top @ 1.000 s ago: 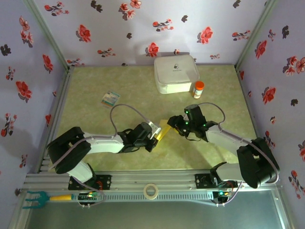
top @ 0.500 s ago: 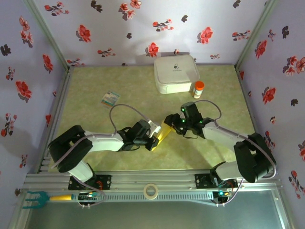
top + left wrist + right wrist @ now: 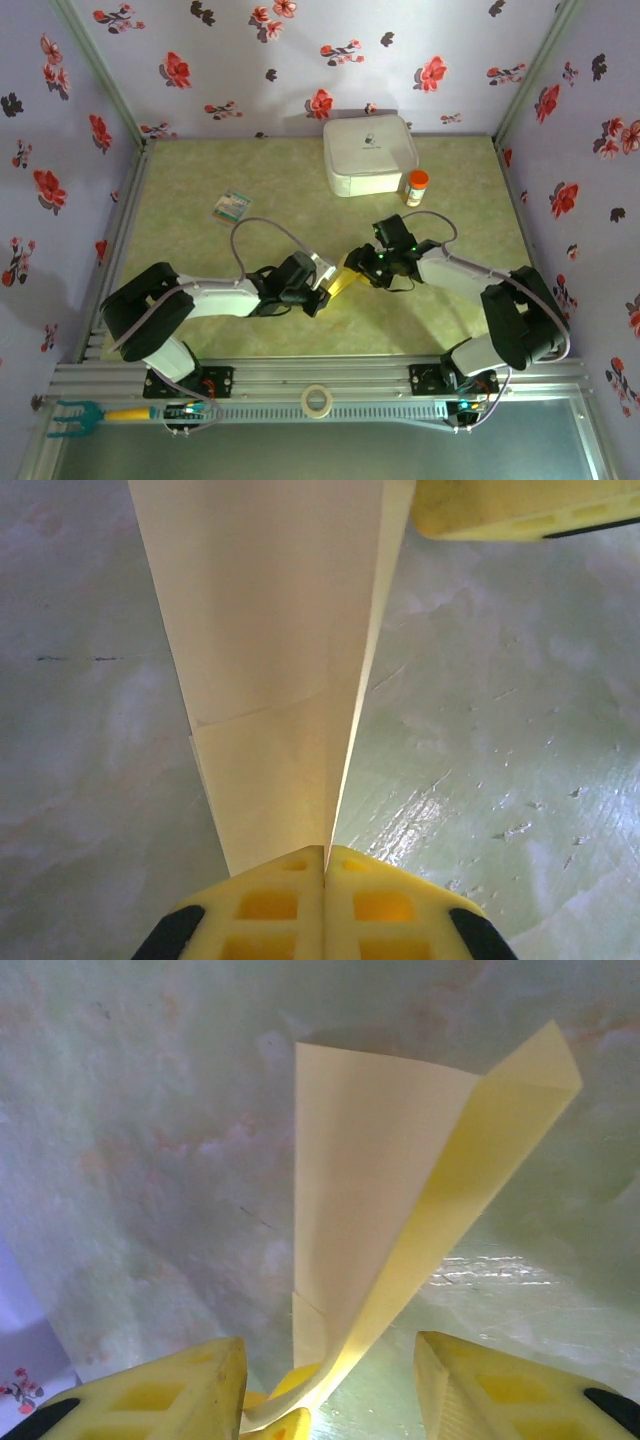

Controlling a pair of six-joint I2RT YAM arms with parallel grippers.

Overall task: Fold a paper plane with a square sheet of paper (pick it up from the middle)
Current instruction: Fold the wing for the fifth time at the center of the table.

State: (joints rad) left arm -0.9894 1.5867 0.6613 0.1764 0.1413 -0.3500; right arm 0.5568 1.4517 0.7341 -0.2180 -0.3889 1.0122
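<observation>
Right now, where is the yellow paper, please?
Top view: the yellow paper is mid-table, pinched by the left pincer, its other end free near the open right pincer.

Centre frame: folded yellow paper (image 3: 344, 283) between left pincer (image 3: 322, 297) and right pincer (image 3: 360, 262). White box (image 3: 368, 155) and orange-capped bottle (image 3: 416, 187) upper centre. Teal-and-white card (image 3: 231, 206) left of centre.

The pale green marbled table (image 3: 200, 170) carries a white rounded square box (image 3: 368, 155) at the upper centre of the frame. A small orange-capped bottle (image 3: 416, 187) stands just beside the box's lower right corner. A teal-and-white card (image 3: 231, 206) lies flat at centre left.
</observation>
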